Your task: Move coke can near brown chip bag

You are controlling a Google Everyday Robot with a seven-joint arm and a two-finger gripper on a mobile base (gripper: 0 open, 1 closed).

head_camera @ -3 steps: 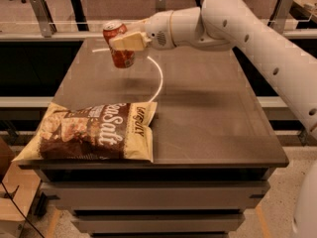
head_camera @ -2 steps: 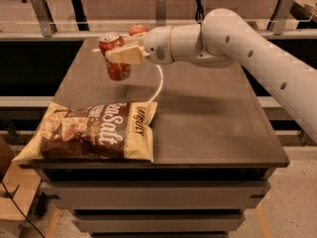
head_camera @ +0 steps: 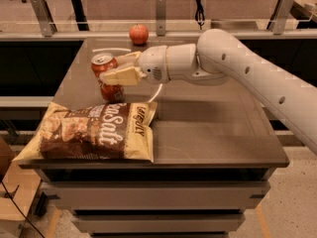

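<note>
The gripper [head_camera: 111, 69] is releasing the coke can [head_camera: 110, 91] just behind the brown chip bag [head_camera: 94, 133] – bare table [head_camera: 213, 128] is stretching rightward to its edge.

The hand [head_camera: 111, 68] was releasing the soda can [head_camera: 102, 66] from the side, one finger across its front and one behind it, over the left part of the dark surface [head_camera: 213, 128]. The can stood upright just behind the upper edge of the chip bag [head_camera: 94, 131], which lay flat at the front-left corner. An apple [head_camera: 138, 34] sat at the far edge.
</note>
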